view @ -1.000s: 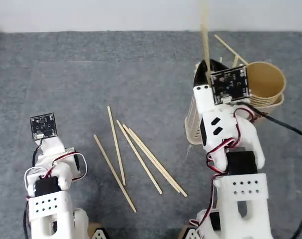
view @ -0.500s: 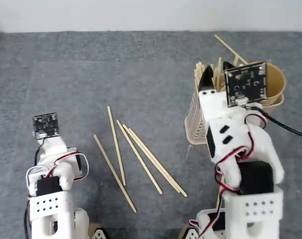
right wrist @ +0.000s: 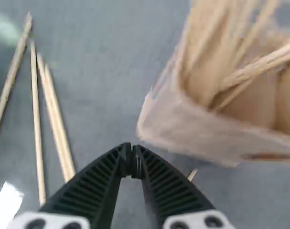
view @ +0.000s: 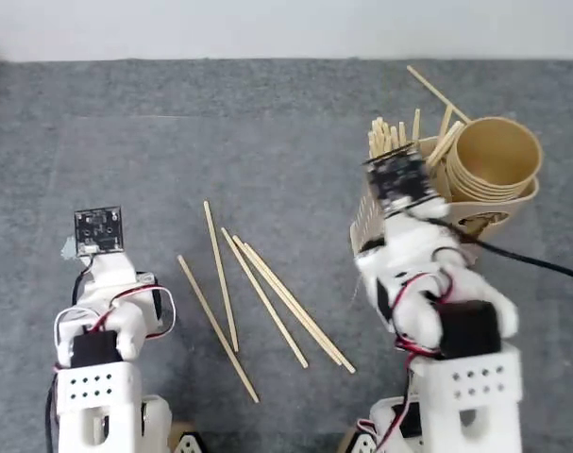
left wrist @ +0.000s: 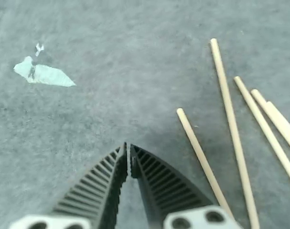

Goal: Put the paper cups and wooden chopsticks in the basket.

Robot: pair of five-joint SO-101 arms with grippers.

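Observation:
Several wooden chopsticks (view: 267,297) lie loose on the grey mat between the two arms. At the far right stands a pale slatted basket (view: 364,222) holding stacked paper cups (view: 494,160) and a bundle of chopsticks (view: 390,137). My right gripper (right wrist: 131,153) is shut and empty, well above the mat just in front of the basket (right wrist: 192,129), with loose chopsticks (right wrist: 54,124) off to one side. My left gripper (left wrist: 127,151) is shut on nothing above bare mat, a short way from the nearest loose chopsticks (left wrist: 230,129).
A scrap of pale tape (left wrist: 42,75) is stuck to the mat near my left gripper. One chopstick (view: 437,92) pokes out beyond the basket's far side. A black cable (view: 531,260) runs off to the right of the right arm.
The right arm held a chopstick upright over the basket, let it go among the others, then drew back and left to the basket's near side. The left arm shifted slightly.

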